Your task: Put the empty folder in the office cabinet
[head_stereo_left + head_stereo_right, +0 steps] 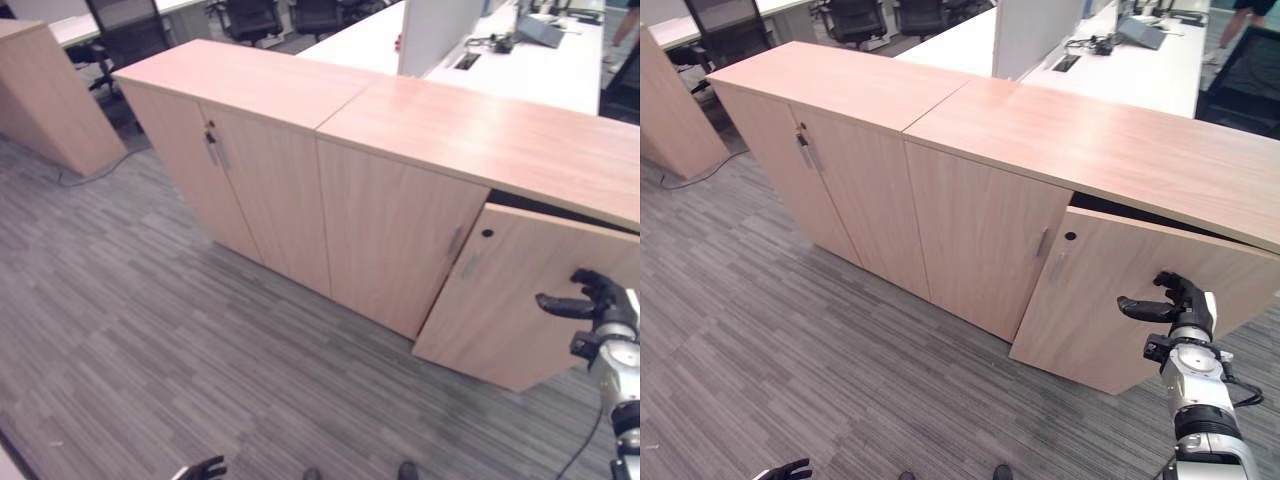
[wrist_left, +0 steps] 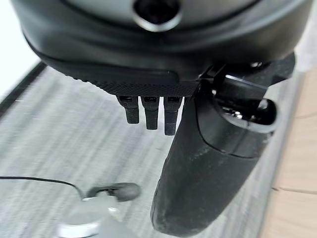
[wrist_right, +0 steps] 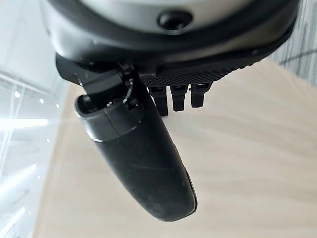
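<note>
Carpet [image 1: 150, 330]; right hand [image 1: 1175, 305] (fingers extended) at ajar cabinet door [image 1: 1090, 320].

Your right hand [image 1: 1175, 308] was raised, thumb stretched out, fingers relaxed and empty; your left hand [image 1: 203, 468] hung low, fingers loosely straight

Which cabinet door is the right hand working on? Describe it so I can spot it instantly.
Find the long light-wood office cabinet standing on the grey carpet. The door is the one at its right end, just in front of the right hand. Unlike the other doors, which sit flush and closed, it is swung ajar with a dark gap along its top.
</note>
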Available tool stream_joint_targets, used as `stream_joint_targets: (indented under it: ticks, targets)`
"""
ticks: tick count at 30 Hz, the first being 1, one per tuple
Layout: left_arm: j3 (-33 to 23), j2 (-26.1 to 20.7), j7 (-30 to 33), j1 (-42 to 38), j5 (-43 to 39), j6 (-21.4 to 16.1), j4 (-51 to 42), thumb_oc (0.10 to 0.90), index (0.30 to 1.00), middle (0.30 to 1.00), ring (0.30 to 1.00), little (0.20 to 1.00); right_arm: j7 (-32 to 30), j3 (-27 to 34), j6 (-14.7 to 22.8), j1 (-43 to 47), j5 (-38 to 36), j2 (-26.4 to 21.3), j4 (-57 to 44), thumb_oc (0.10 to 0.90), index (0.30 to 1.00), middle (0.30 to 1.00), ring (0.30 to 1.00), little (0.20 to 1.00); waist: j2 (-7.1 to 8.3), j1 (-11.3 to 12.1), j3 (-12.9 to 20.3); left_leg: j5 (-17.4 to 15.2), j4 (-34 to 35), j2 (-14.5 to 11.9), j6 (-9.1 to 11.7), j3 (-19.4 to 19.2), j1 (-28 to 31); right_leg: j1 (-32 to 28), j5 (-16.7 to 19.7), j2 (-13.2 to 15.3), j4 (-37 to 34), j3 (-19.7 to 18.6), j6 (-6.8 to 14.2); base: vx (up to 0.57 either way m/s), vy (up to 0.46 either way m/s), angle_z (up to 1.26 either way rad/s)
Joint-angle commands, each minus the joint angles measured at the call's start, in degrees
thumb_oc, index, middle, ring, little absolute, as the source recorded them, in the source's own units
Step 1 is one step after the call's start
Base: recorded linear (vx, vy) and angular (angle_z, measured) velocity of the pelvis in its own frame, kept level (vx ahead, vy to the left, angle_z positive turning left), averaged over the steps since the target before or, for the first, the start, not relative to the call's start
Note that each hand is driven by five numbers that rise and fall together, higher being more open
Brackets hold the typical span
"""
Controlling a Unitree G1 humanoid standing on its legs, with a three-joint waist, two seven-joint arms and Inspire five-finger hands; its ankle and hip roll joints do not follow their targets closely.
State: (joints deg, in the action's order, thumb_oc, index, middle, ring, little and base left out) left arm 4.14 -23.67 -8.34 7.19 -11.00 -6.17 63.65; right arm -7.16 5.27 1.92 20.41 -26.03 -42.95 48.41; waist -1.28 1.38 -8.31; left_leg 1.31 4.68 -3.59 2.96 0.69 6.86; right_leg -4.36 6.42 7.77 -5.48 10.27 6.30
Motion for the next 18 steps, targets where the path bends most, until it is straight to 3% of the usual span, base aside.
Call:
stream_joint_targets:
  ticks: [1, 10, 18]
  targets:
    - [0.69, -5.05, -0.36, -1.04, -1.51, -1.72, 2.74, 0.8, 0.9, 0.9, 0.9, 0.9, 0.82, -1.9, 4.15, 9.72, -0.52, -6.68, 0.66, 0.8, 0.9, 0.9, 0.9, 0.9, -0.1, 1.25, 3.63, -2.04, 0.05, -3.43, 4.28, -1.11, -0.25, -3.18, -7.44, 2.6, 3.36, 2.1, 3.53, -0.02, -0.157, -0.21]
    - [1.48, -5.05, -1.1, -0.84, -1.27, -1.73, 3.38, 0.8, 0.9, 0.9, 0.9, 0.9, 2.48, -5.13, 4.03, 12.65, -1.3, -5.78, 1.79, 0.8, 0.9, 0.9, 0.9, 0.9, -1.27, 0.77, 3.45, -0.33, 0.14, -5.76, 5.91, -1.7, 0.08, -4.27, -8.0, 0.47, 1.74, 2.15, 2.29, 0.0, -0.085, -0.04]
    - [4.67, -4.37, -1.89, -0.8, -0.62, -1.59, 2.83, 0.8, 0.9, 0.9, 0.9, 0.9, 2.71, -11.76, 3.64, 21.53, 1.12, -5.26, 5.05, 0.8, 0.9, 0.9, 0.9, 0.9, -2.76, 1.32, 3.52, 1.22, 0.27, -6.8, 7.03, -1.78, -0.47, -4.73, -8.43, -0.52, 0.51, 3.28, 1.69, 0.0, -0.028, 0.0]
